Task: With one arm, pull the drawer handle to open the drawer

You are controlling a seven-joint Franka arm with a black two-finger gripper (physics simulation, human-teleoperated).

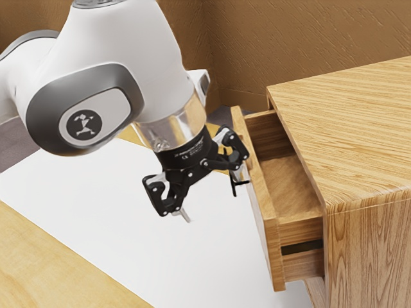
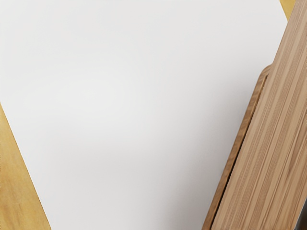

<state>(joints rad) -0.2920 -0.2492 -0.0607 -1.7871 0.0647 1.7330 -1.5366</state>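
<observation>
Wood everywhere here: the cabinet point(image 1: 347, 122) shows a warm oak-like grain with a soft satin sheen, and the drawer point(image 1: 264, 218) matches it, fine straight grain along its front. The table point(image 1: 38, 269) is paler wood, smooth. Over it lies a white sheet point(image 1: 96, 212), matt and textureless. The arm point(image 1: 109, 58) wears a glossy white shell with satin grey panels; the gripper point(image 1: 210, 200) is matt black
</observation>
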